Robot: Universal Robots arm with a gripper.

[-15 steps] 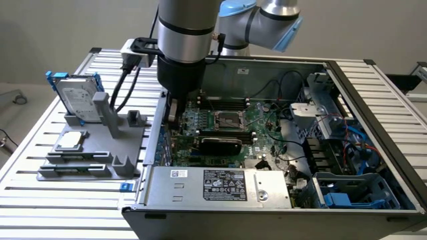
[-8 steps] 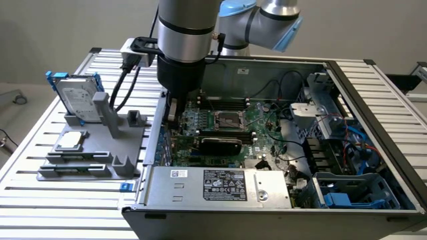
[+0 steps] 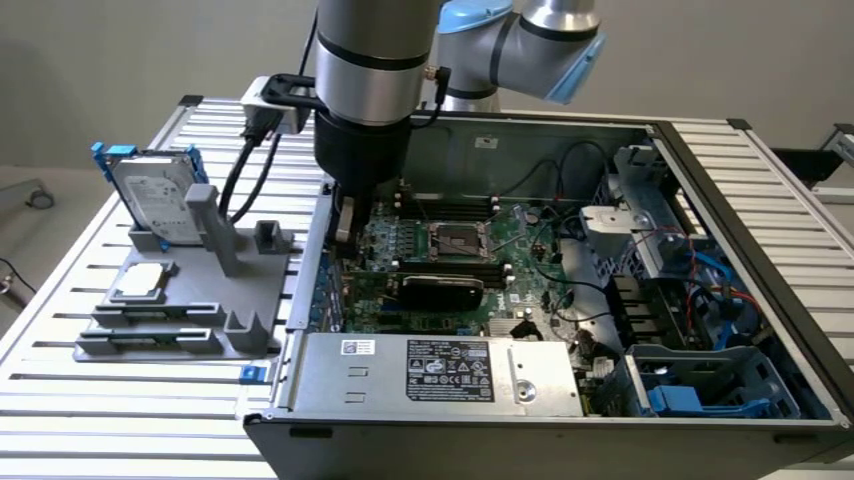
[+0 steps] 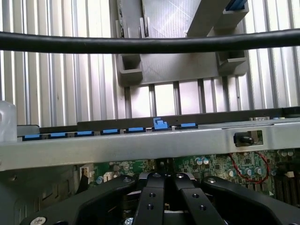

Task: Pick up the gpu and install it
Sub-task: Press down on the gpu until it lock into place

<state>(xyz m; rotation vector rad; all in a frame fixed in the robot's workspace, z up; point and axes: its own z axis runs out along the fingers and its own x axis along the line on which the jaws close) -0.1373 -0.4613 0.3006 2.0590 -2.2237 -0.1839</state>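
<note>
The gpu (image 3: 441,290) sits inside the open computer case (image 3: 747,200), lying across the green motherboard (image 3: 521,255) just below the square processor socket (image 3: 451,240), its black rounded cover facing up. The tool (image 4: 164,180) hangs low over the board at the case wall on the exterior view's left, up from the gpu and apart from it. In the wrist view its black fingers (image 4: 152,197) are pressed together, with nothing seen between them. A black cable (image 4: 150,44) runs across that view above the case's metal edge. Outside the case, on the slatted surface (image 3: 80,300), a grey holder (image 3: 174,300) carries a silver hard drive (image 3: 158,200) in a blue frame, standing upright, and a small silver chip (image 3: 144,282) lying flat.
</note>
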